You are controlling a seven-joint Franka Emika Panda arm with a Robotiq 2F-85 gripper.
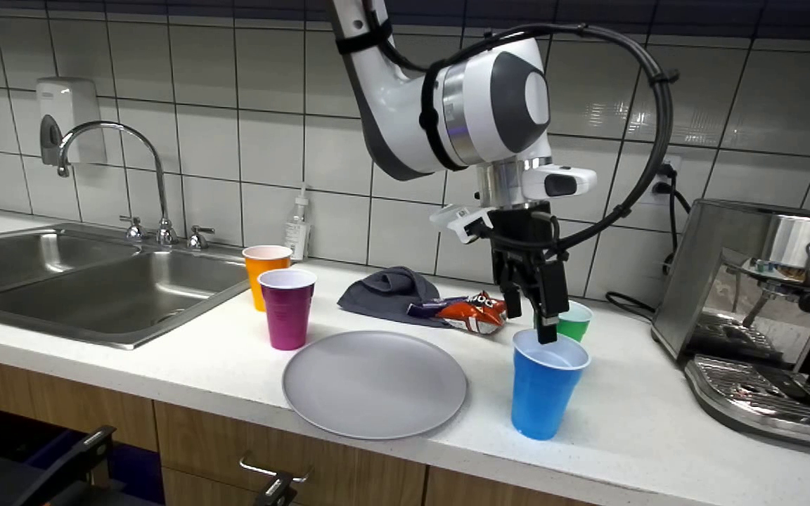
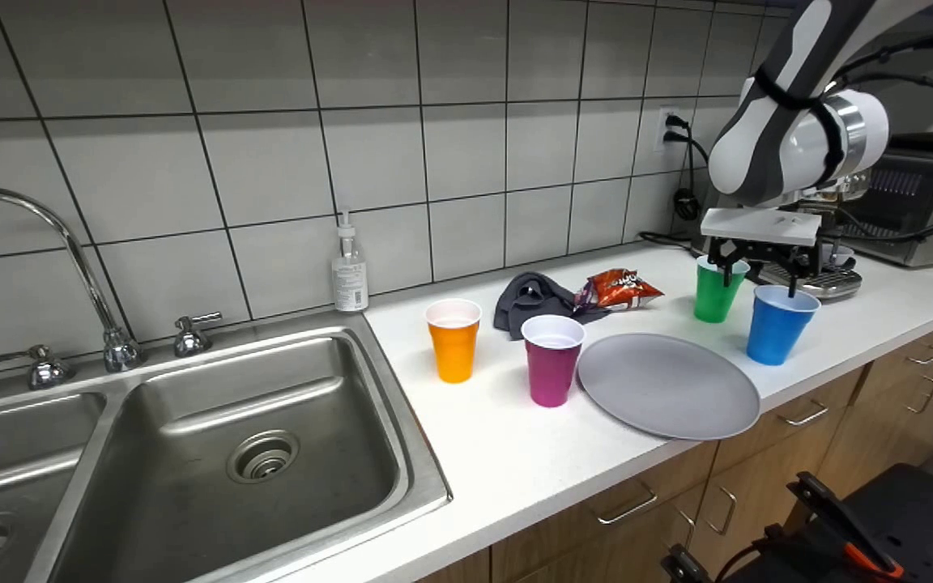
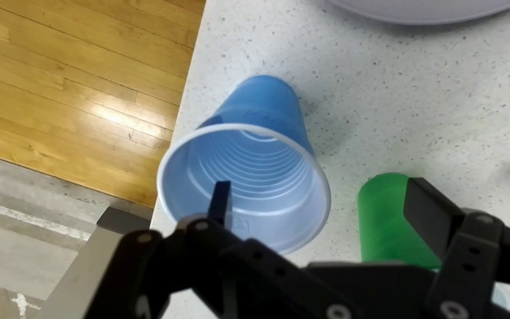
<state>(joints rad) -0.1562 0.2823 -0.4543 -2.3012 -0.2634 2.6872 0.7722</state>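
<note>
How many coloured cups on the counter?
4: orange cup beside the sink; purple cup between it and the plate; blue cup by the tool; green cup nearer the wall. Others may be hidden behind the coffee machine.

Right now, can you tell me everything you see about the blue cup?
The blue cup looks like thin plastic, blue outside and paler inside, with a white rim and rings down its inner wall. It stands upright on the white counter, near the front edge, beside but not touching the gray plate. One finger of the open claw is over or just inside its mouth; I can't tell whether they touch.
</note>
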